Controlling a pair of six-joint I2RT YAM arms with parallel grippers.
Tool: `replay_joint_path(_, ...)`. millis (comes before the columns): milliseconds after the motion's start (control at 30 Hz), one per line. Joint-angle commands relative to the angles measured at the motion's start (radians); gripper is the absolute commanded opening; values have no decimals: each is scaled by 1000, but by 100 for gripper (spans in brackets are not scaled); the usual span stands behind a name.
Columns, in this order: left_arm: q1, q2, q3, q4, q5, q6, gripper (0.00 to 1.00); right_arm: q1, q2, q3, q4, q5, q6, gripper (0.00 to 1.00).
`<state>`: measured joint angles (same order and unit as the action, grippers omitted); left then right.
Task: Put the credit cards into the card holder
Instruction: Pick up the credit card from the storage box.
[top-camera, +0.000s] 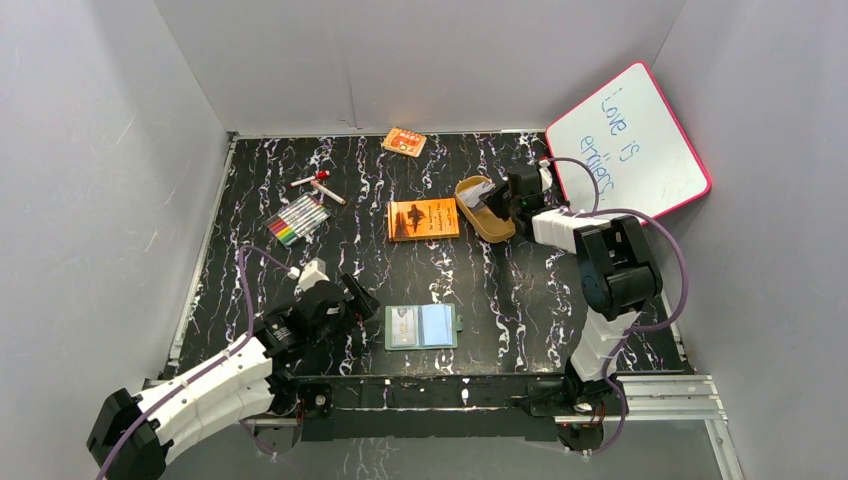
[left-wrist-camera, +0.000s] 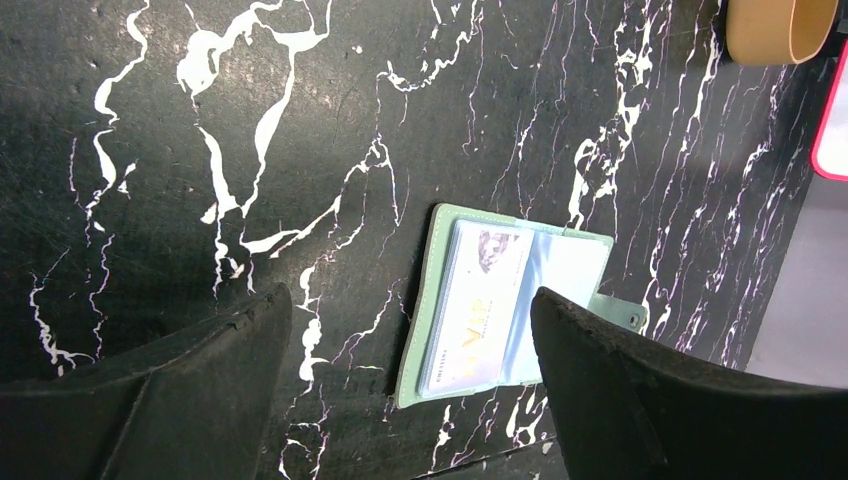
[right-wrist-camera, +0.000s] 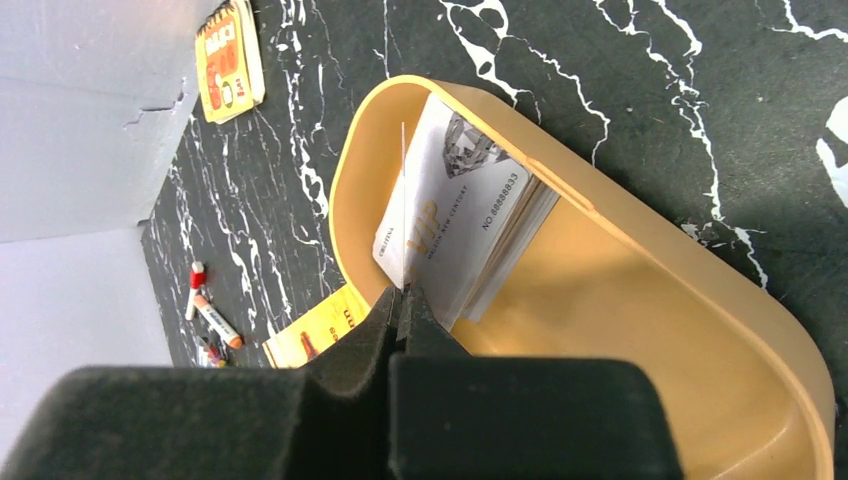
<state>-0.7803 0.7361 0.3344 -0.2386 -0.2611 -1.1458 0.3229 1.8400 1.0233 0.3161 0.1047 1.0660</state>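
The card holder (top-camera: 421, 326) lies open on the black marbled table near the front edge, grey-green with pale blue clear pockets. In the left wrist view the card holder (left-wrist-camera: 510, 300) has a white VIP card (left-wrist-camera: 470, 320) in its left pocket. My left gripper (top-camera: 365, 305) is open and empty just left of it, its jaws wide apart (left-wrist-camera: 410, 300). A stack of white credit cards (right-wrist-camera: 460, 220) stands on edge in the tan oval tin (right-wrist-camera: 640, 300). My right gripper (right-wrist-camera: 403, 290) is shut on the edge of one card in the tin (top-camera: 485, 225).
An orange book (top-camera: 423, 219) lies left of the tin. A pack of coloured markers (top-camera: 298, 220) and loose markers (top-camera: 312, 179) lie at the back left. A small orange packet (top-camera: 404, 141) sits by the back wall. A pink-framed whiteboard (top-camera: 628, 140) leans at the right.
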Motion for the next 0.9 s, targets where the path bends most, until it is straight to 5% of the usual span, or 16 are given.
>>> replay_joint_path(0, 1, -13, -3, 4, 3, -6, 85, 0, -58, -15, 6, 25, -32, 0)
replay_joint_path(467, 0, -98, 85, -111, -89, 43, 85, 0, -356, 91, -280, -25, -209, 0)
replay_joint_path(700, 1, -172, 134, -81, -55, 225, 86, 52, -592, 157, -602, -389, -532, 0)
replay_joint_path(867, 1, -154, 108, 60, 111, 286, 88, 112, -755, 77, -794, -619, -690, 0)
